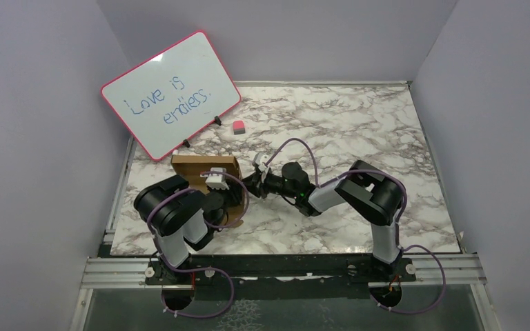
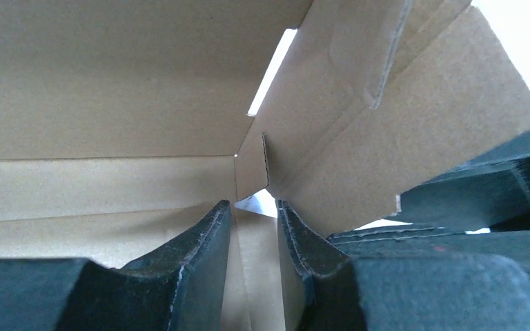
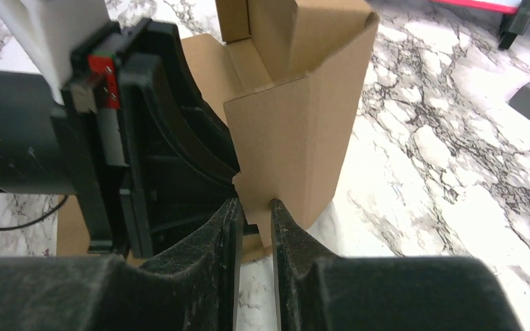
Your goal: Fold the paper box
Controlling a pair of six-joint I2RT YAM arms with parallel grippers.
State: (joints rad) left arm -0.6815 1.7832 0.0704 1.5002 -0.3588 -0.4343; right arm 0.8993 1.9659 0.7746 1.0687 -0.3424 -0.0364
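I judge I am mid-fold, standing up a side wall of the plain brown cardboard box (image 1: 203, 165), left of centre on the marbled table (image 1: 359, 124). My right gripper (image 3: 254, 205) is part open around its upright corner panel; my left gripper (image 2: 252, 207) sits nearly closed inside, and I cannot tell if it grips. Next calls for tucking the loose flap inward; the walls look half-raised

On the surface (image 1: 359, 138), left of centre: the paper box (image 1: 203, 165), walls partly raised. Behind it at the rear left, tilted: the whiteboard (image 1: 171, 93). Just right of that board's near edge, apart from the box: an eraser (image 1: 238, 126). Inside the box walls: the left hand (image 2: 252, 214). At the box's right wall, close beside the left hand: the right hand (image 3: 254, 215), wall edge between its fingers (image 3: 224, 234).
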